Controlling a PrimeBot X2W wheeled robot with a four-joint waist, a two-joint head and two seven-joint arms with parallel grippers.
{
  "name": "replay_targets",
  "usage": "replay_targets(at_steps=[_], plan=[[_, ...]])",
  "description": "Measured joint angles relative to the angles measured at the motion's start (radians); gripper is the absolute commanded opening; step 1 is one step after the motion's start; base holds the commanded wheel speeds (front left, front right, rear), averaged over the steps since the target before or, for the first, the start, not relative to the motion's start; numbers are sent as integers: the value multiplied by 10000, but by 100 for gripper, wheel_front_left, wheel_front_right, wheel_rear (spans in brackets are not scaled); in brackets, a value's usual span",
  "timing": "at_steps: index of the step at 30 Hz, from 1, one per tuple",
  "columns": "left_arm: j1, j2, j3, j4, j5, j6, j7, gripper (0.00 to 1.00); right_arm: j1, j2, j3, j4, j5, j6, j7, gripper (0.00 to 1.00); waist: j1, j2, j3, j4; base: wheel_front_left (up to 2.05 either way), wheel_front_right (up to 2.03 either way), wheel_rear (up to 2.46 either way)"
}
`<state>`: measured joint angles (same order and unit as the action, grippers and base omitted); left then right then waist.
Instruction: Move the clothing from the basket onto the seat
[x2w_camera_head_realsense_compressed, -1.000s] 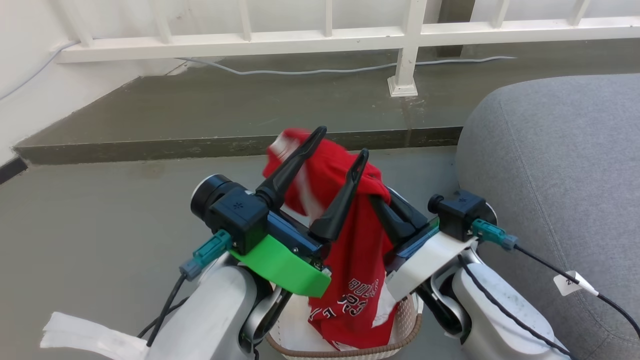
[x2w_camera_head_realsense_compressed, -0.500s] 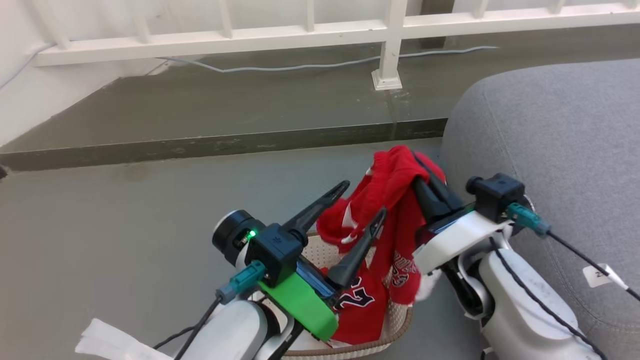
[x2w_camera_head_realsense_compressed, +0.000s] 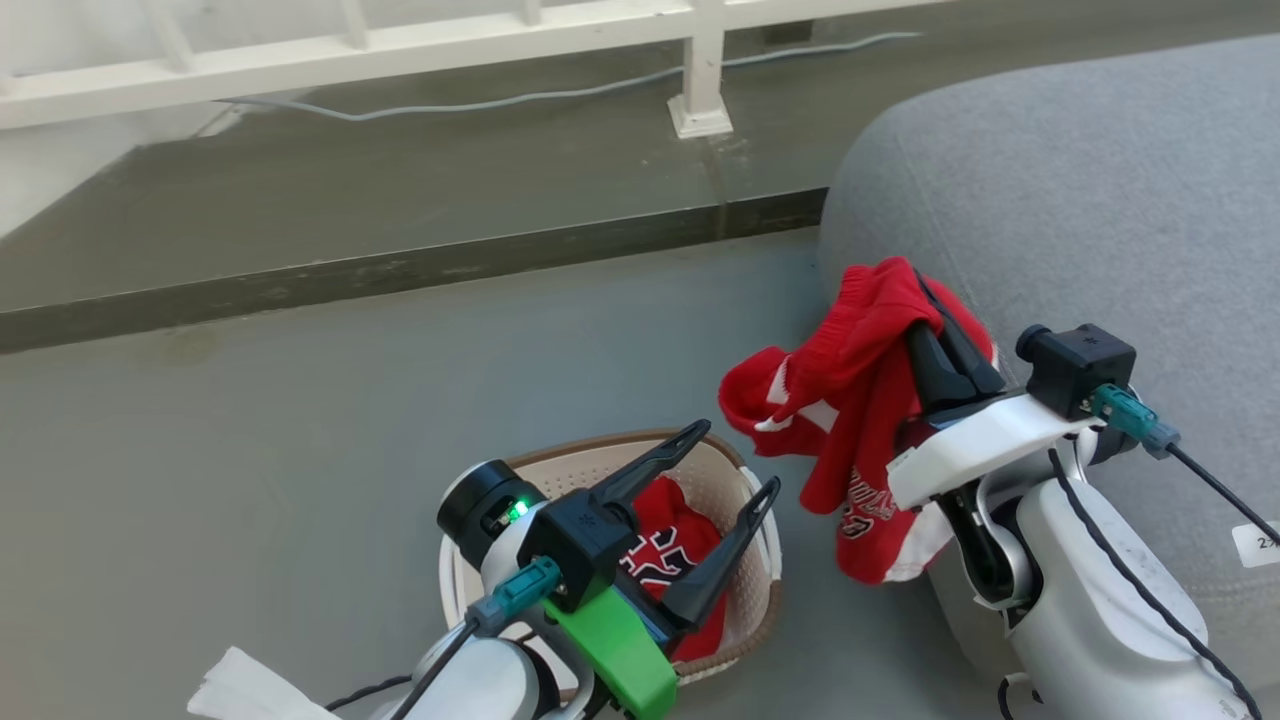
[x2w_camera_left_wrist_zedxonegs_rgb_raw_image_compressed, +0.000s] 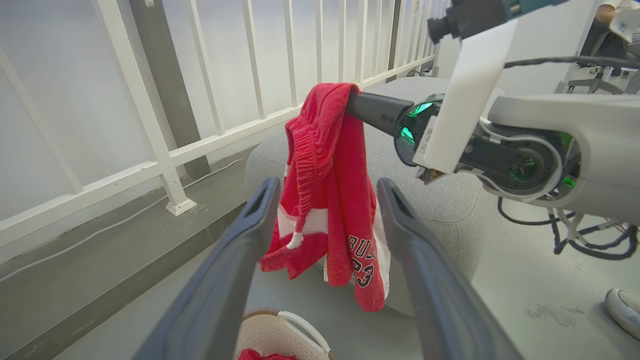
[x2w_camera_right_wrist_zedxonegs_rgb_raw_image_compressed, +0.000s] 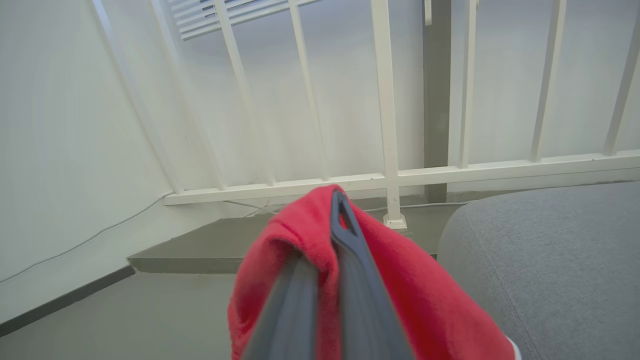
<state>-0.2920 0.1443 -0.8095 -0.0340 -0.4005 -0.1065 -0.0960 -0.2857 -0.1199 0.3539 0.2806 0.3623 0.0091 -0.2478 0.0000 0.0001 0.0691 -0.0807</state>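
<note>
Mid-transfer here. The right gripper (x2w_camera_head_realsense_compressed: 935, 335) is clamped tight on the waistband of the red fabric basketball shorts with "BULLS 23" lettering (x2w_camera_head_realsense_compressed: 860, 400). They hang in the air just beside the rounded front edge of the big grey upholstered seat cushion (x2w_camera_head_realsense_compressed: 1080, 200), not on it yet. Next move, I reckon: lift them over that edge, then let go.

The left gripper (x2w_camera_head_realsense_compressed: 736, 458) hovers over the cream perforated plastic basket with the brown rim (x2w_camera_head_realsense_compressed: 600, 462), fingers spread wide, holding nothing. Another red garment (x2w_camera_head_realsense_compressed: 665, 545) lies inside. Plenty of bare grey floor (x2w_camera_head_realsense_compressed: 300, 420) around, though the dangling hem could drag on the cushion's side.
</note>
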Motion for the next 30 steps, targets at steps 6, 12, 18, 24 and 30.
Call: replay_targets(at_steps=[6,12,18,24,30], plan=[[0,161,35,-15,84,12,132,100,12,4,-297,-2,92,-115,-15,0,0,0,278,-520,0,0,0],[-2,330,107,-75,130,90,253,100,37,31,-635,-107,176,-196,-23,0,1,0,638,-1242,0,0,0],[-20,366,115,-104,401,90,339,100,44,176,-982,-213,194,-288,-23,0,1,0,972,-1894,0,0,0],[-192,366,90,-150,477,90,426,100,51,182,-1498,-268,309,-297,-23,0,1,0,1340,-2409,0,0,0],[-388,364,50,-171,535,90,516,100,-147,52,-1923,-123,437,-297,-25,0,1,0,1739,-2691,0,0,0]])
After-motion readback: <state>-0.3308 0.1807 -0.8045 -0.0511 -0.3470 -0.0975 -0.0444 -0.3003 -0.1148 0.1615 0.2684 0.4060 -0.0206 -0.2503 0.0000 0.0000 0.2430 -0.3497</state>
